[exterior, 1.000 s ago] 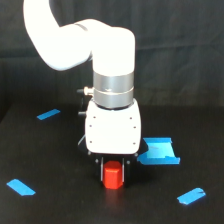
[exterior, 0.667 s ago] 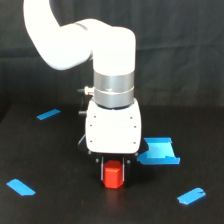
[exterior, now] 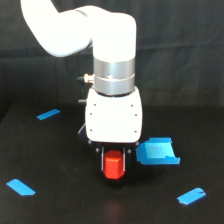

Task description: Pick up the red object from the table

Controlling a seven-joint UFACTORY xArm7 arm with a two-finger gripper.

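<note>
The red object (exterior: 114, 166) is a small orange-red hexagonal block, seen low in the middle of the exterior view. My gripper (exterior: 114, 161) hangs straight down from the white arm, and its dark fingers (exterior: 103, 159) sit against both sides of the block, shut on it. The block looks held just above the black table (exterior: 60, 200). Its top can be seen just below the gripper body.
A blue patch lies on the table close to the gripper, on the exterior view's right. Blue tape strips lie at the back left (exterior: 48, 114), front left (exterior: 21, 187) and front right (exterior: 191, 195). A black curtain hangs behind.
The gripper and the red block have both risen a little. The patch and tape strips have not moved.
</note>
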